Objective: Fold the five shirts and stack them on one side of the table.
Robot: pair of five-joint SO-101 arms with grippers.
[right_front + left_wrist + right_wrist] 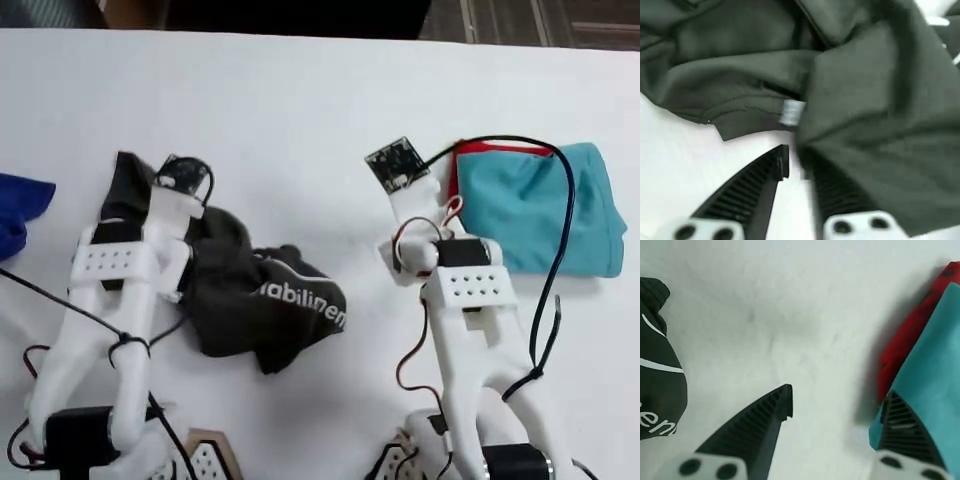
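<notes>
A crumpled black shirt [260, 300] with white lettering lies at the left-centre of the white table [300, 100]. My left gripper [178, 185] hangs over its far-left part. In the left wrist view the left gripper [797, 167] is open by a narrow gap, and the black shirt [870, 125] drapes over one finger. A folded teal shirt [540, 210] rests on a red shirt [490, 150] at the right. My right gripper [405, 180] sits just left of that stack. It stands wide open [840, 395] over bare table, one fingertip [895, 407] at the edge of the teal shirt [935, 375].
A blue shirt [20, 205] lies bunched at the table's left edge. Bare tabletop stretches across the back and between the two arms. A black cable loops over the teal stack from the right arm.
</notes>
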